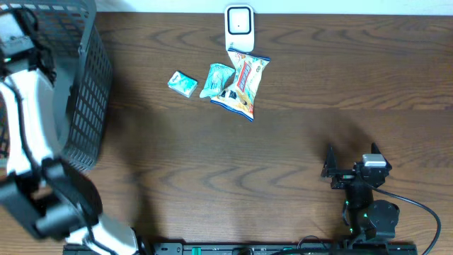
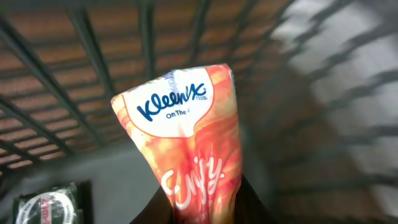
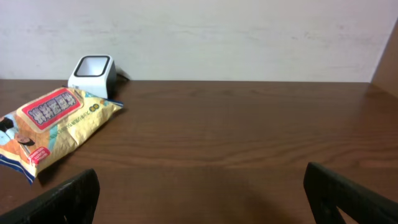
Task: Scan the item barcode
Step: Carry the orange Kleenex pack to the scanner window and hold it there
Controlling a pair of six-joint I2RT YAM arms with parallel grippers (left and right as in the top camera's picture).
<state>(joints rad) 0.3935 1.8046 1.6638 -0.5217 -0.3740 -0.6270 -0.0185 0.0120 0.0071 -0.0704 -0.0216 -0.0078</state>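
Left tool (image 2: 200,210) grips orange pack (image 2: 186,143) labelled "Kleenex On The".

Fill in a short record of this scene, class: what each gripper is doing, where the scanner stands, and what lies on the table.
left gripper: closed on a Kleenex pack, inside the basket
right gripper: open, empty, low over the table
scanner: at the table's far edge
loose items: snack bag and two teal packets, just in front of the scanner
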